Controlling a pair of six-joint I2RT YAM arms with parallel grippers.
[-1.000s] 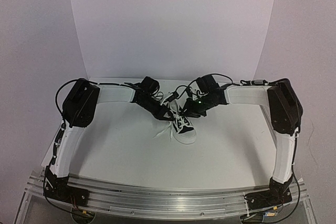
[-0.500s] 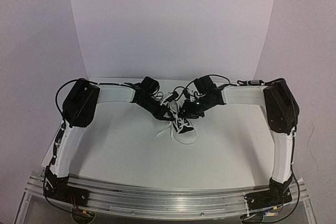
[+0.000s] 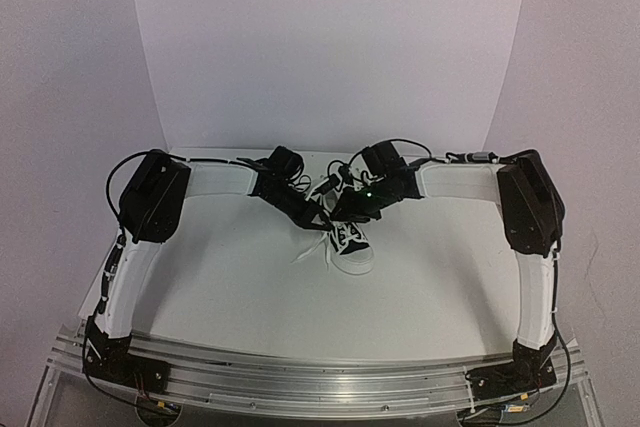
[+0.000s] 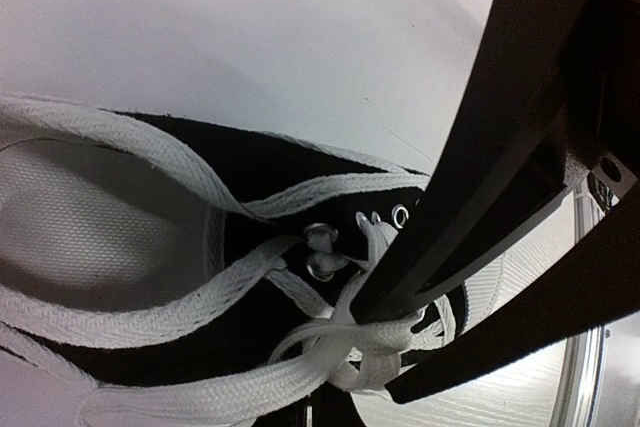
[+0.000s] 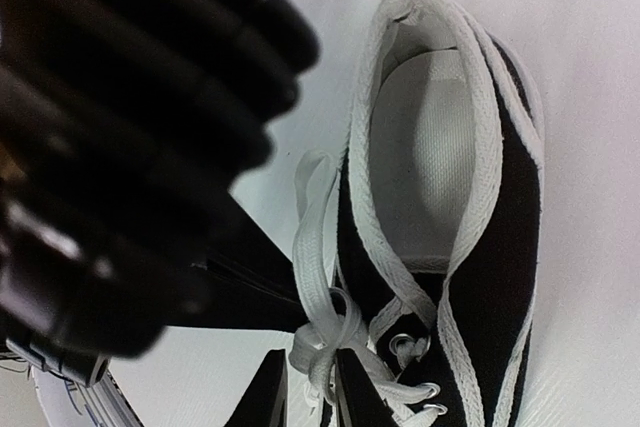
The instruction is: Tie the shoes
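Since the sneaker [image 3: 352, 244] is small, light canvas, mid-frame in top view on the table [image 3: 240, 287], it'll prob slide if tugged. Its laces [image 4: 140, 319] are soft, flat, floppy: take hold close to the shoe, not at loose ends. Jaws of left gripper [image 4: 378, 335] pinch a lace bundle; right gripper [image 5: 310, 394] sits narrow round a strand, grip can't tell.

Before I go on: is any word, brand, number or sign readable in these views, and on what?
None readable. The small black canvas sneaker and its white laces show no brand or print in either wrist view. In the top view, any marking is too small to tell.
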